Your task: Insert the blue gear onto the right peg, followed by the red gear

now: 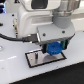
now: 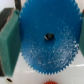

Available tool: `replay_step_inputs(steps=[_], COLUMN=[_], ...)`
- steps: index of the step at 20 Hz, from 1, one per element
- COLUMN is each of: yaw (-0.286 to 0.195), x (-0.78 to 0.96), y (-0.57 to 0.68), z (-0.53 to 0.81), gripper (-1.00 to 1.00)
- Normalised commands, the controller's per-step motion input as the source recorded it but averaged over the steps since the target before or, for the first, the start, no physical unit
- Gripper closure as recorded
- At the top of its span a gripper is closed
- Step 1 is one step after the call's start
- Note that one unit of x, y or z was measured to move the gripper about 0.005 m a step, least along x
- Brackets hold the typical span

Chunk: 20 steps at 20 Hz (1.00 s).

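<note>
The blue gear [image 2: 47,47] fills the wrist view, with a dark hole in its hub. My gripper [image 2: 46,40] is shut on it, and green finger pads press on both sides of its toothed rim. In the exterior view the gripper [image 1: 54,48] holds the blue gear [image 1: 54,50] just over the right end of the grey, black-rimmed plate [image 1: 35,60]. The right peg is hidden under the gear. I cannot tell if the gear touches the plate. A sliver of the red gear [image 2: 48,82] shows at the edge of the wrist view.
A black cable [image 1: 15,37] runs from the exterior view's left to the wrist. The plate lies on a white table [image 1: 15,70]. The arm's white body [image 1: 35,17] stands behind the plate.
</note>
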Motion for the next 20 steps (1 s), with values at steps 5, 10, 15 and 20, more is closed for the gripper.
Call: replay_step_inputs(steps=[5,10,15,20], yaw=[0.0,0.0,0.0,0.0], x=[0.14,0.23,0.17,0.03], y=[-0.09,-0.1,-0.18,-0.19], z=[0.02,0.29,0.0,-0.09], gripper=[1.0,1.0,1.0,1.0])
